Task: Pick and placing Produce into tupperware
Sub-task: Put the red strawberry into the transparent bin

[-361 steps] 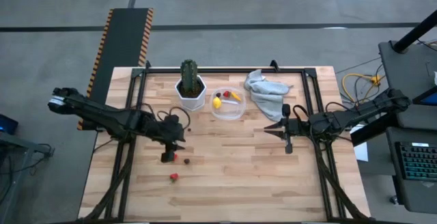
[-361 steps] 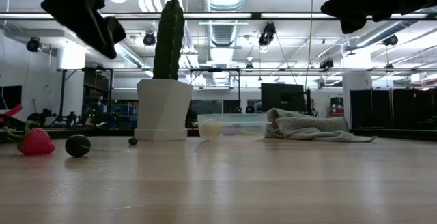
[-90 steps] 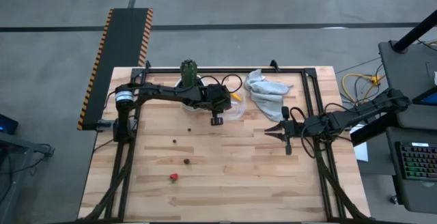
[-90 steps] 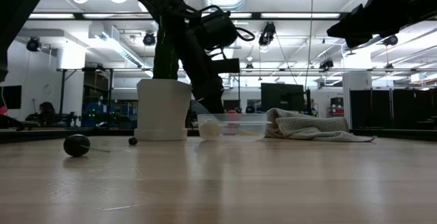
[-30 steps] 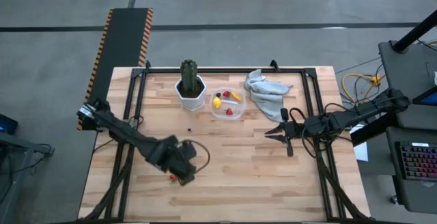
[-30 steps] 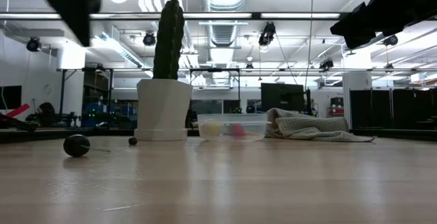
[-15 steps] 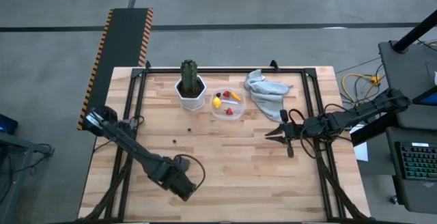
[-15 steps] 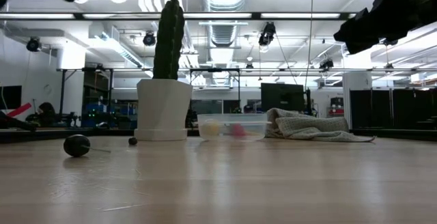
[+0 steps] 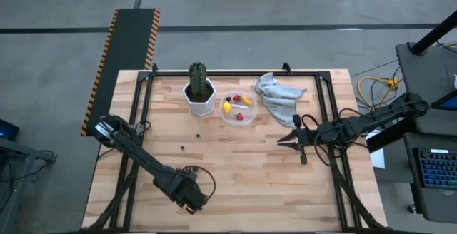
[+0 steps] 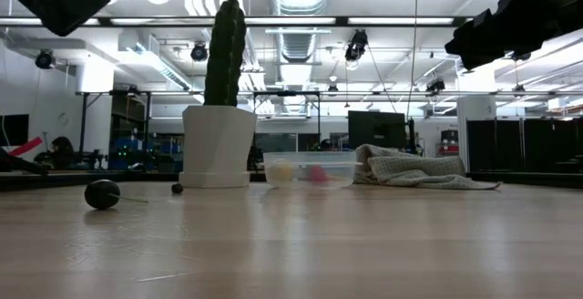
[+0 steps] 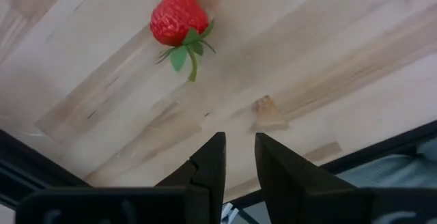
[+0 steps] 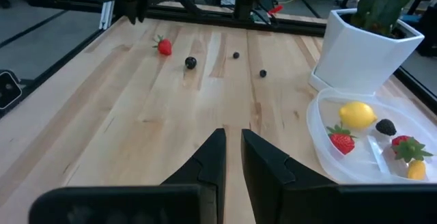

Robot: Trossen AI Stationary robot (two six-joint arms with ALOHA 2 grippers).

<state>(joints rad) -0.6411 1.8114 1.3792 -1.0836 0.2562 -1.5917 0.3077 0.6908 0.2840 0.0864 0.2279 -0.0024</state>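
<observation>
Left gripper [image 11: 239, 157]: hovering empty near table's front edge, jaws narrow, over strawberry [image 11: 177, 14] lying loose on wood. Approach step for another pick; next, spread wider, descend, close, then carry to tupperware [image 9: 237, 108].

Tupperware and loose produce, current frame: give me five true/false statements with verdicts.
1. A strawberry lies on the table, outside the tupperware. True.
2. The left gripper holds that strawberry. False: nothing sits between its fingers; the strawberry lies on the wood ahead of them.
3. The lemon is in the tupperware. True.
4. All dark berries are in the tupperware. False: three lie loose on the table.
5. The right gripper hangs over the tupperware. False: it is over bare wood, off to one side of it.
</observation>
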